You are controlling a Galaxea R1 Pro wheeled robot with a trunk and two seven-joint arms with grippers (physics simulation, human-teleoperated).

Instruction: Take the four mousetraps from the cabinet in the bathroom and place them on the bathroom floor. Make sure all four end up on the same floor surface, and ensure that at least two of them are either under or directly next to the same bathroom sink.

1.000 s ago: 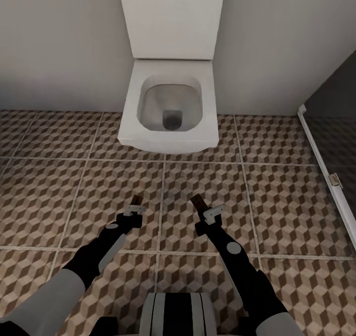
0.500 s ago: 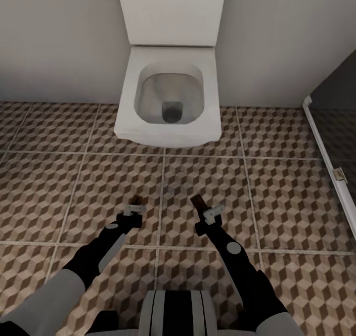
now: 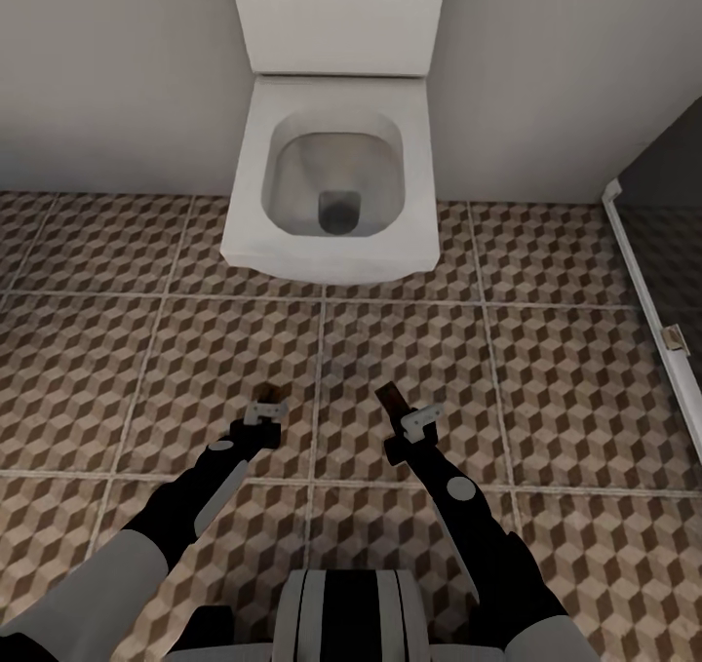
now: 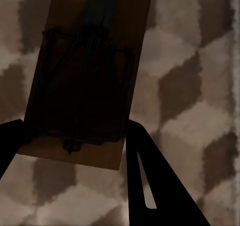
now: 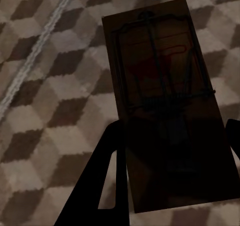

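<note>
Both black-and-grey arms reach forward and down from the robot's trunk, side by side and slightly apart, their wrists angled toward the floor. The left gripper [image 3: 267, 401] has its jaws pinching a small flat tan wooden mousetrap with dark wire [image 4: 85, 76], held by the board's long edges between the black fingers [image 4: 150, 186]. The right gripper [image 3: 398, 407] has its jaws pinching a second flat wooden mousetrap with dark wire and a red mark [image 5: 165, 101] the same way, its fingers [image 5: 107, 176] flanking the board. Two mousetraps can be counted, one in each gripper; in the head view each shows as a dark sliver at the fingertips, hanging above the floor.

The bathroom floor of large square tiles printed with brown, beige and cream cubes [image 3: 409, 350] has pale grout lines. A white square-bowled toilet [image 3: 331, 184] stands against the plain grey wall [image 3: 107, 67], straight ahead of the grippers and well apart from them. A dark panel with a white frame [image 3: 648, 292] runs along the floor's right edge.
</note>
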